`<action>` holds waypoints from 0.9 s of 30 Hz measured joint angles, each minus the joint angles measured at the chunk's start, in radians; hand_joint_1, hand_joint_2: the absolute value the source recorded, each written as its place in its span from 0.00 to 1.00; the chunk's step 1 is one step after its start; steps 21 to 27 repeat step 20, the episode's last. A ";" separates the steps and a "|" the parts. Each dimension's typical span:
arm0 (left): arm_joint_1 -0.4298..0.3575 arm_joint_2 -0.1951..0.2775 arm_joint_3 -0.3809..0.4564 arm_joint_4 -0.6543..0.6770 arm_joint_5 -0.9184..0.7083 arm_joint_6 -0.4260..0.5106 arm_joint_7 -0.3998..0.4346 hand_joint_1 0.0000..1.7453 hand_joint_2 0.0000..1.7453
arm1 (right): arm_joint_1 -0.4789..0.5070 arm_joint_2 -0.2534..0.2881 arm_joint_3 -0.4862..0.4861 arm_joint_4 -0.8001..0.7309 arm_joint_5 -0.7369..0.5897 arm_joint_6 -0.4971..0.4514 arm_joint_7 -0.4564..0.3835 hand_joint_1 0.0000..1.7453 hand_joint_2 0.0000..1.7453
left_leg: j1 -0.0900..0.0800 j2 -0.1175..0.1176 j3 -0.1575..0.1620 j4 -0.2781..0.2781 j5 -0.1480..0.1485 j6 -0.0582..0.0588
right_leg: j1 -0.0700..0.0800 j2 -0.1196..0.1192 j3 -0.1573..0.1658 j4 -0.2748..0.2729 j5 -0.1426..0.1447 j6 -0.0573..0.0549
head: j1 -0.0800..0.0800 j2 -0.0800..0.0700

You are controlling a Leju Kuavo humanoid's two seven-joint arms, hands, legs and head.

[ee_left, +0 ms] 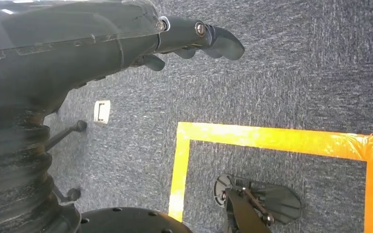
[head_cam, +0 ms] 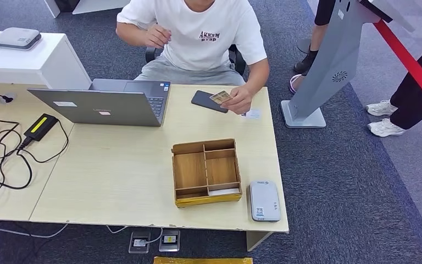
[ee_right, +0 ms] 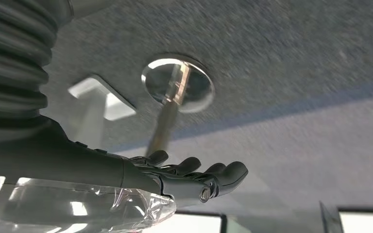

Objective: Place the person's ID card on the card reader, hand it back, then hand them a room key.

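Grey carpet surrounds the pale desk [head_cam: 115, 181]; from the head view I see the person's hand [head_cam: 237, 102] holding the ID card [head_cam: 220, 97], thin, stiff, slick, best pinched by an edge. Left wrist: my left hand [ee_left: 194, 41] hangs empty, fingers loose. Right wrist: my right hand [ee_right: 194, 177] likewise holds nothing.

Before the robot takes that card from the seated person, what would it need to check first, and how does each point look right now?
1. ID card on offer: ok, the person's hand holds it above the table's far edge.
2. Card reader free: ok, nothing lies on it.
3. Right hand free: ok, fingers apart, holding nothing.
4. Left hand free: ok, nothing in it, hanging over the carpet.
5. Room key ready in the wooden tray: cannot tell; something white lies in its near compartment.
6. Path to the card: ok, bare table between the tray and the dark phone.
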 joint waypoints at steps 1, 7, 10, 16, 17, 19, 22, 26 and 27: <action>0.000 0.001 -0.003 -0.001 0.005 0.000 0.000 0.00 1.00 | -0.004 0.002 -0.011 0.023 0.006 0.000 -0.002 0.00 1.00 | 0.000 0.000 0.000 0.000 0.000 0.000 | 0.000 0.000 0.000 0.000 0.000 0.000 | 0.000 0.000; -0.001 0.012 -0.037 -0.006 0.030 -0.013 0.007 0.00 1.00 | -0.033 0.001 -0.058 0.176 0.044 -0.002 -0.011 0.00 1.00 | 0.000 0.000 0.000 0.000 0.000 0.000 | 0.000 0.000 0.000 0.000 0.000 0.000 | 0.000 0.000; -0.001 0.020 -0.061 -0.011 0.045 -0.020 0.011 0.00 1.00 | -0.050 -0.011 -0.063 0.271 0.083 0.014 0.020 0.00 1.00 | 0.000 0.000 0.000 0.000 0.000 0.000 | 0.000 0.000 0.000 0.000 0.000 0.000 | 0.000 0.000; -0.001 0.036 -0.111 -0.025 0.089 -0.026 0.015 0.00 1.00 | -0.071 -0.023 -0.070 0.396 0.190 0.130 0.118 0.00 1.00 | 0.000 0.000 0.000 0.000 0.000 0.000 | 0.000 0.000 0.000 0.000 0.000 0.000 | 0.000 0.000; -0.001 0.039 -0.120 -0.027 0.097 -0.026 0.016 0.00 1.00 | -0.074 -0.024 -0.071 0.410 0.208 0.138 0.126 0.00 1.00 | 0.000 0.000 0.000 0.000 0.000 0.000 | 0.000 0.000 0.000 0.000 0.000 0.000 | 0.000 0.000; -0.002 0.043 -0.138 -0.032 0.110 -0.024 0.019 0.00 1.00 | -0.080 -0.027 -0.071 0.438 0.239 0.146 0.136 0.00 1.00 | 0.000 0.000 0.000 0.000 0.000 0.000 | 0.000 0.000 0.000 0.000 0.000 0.000 | 0.000 0.000; -0.002 0.044 -0.142 -0.033 0.113 -0.024 0.019 0.00 1.00 | -0.082 -0.028 -0.071 0.445 0.246 0.148 0.138 0.00 1.00 | 0.000 0.000 0.000 0.000 0.000 0.000 | 0.000 0.000 0.001 0.000 0.000 0.000 | 0.000 0.000; -0.002 0.044 -0.142 -0.033 0.113 -0.024 0.019 0.00 1.00 | -0.082 -0.028 -0.071 0.445 0.246 0.148 0.138 0.00 1.00 | 0.000 0.000 0.000 0.000 0.000 0.000 | 0.000 0.000 0.001 0.000 0.000 0.000 | 0.000 0.000; -0.002 0.044 -0.142 -0.033 0.113 -0.024 0.019 0.00 1.00 | -0.082 -0.028 -0.071 0.445 0.246 0.148 0.138 0.00 1.00 | 0.000 0.000 0.000 0.000 0.000 0.000 | 0.000 0.000 0.001 0.000 0.000 0.000 | 0.000 0.000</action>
